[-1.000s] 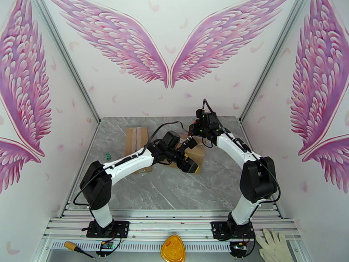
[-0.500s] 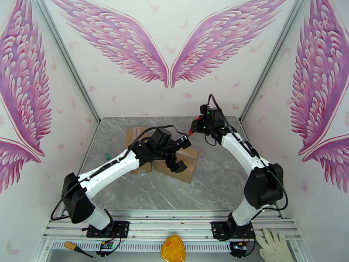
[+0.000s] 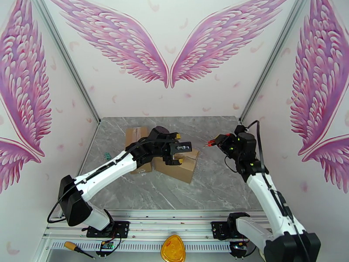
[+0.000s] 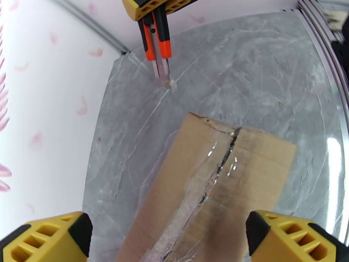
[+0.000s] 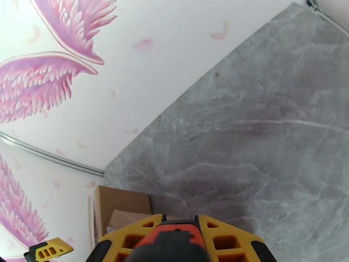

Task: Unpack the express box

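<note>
The express box (image 3: 182, 167) is a brown cardboard carton lying mid-table, and its taped top seam (image 4: 222, 164) is slit along the middle. My left gripper (image 3: 180, 153) hovers open over the box top, with its yellow fingertips (image 4: 48, 236) spread wide either side of the carton (image 4: 244, 171). My right gripper (image 3: 221, 139) is off to the right of the box, shut on an orange utility knife (image 3: 210, 143). The knife's blade (image 4: 162, 68) points down at bare table beyond the box. The knife's orange body (image 5: 174, 241) sits between the yellow fingers.
A second cardboard box (image 3: 136, 137) lies behind the left arm, also seen as the brown carton (image 5: 122, 201) by the wall. A small green item (image 3: 105, 154) sits at the table's left edge. A screwdriver (image 3: 77, 248), a yellow object (image 3: 173, 249) and white gloves (image 3: 272, 246) lie on the near rail.
The right arm has swung right, away from the box, carrying the knife. The left arm has stretched out and its gripper now sits over the box top, a little wider open.
</note>
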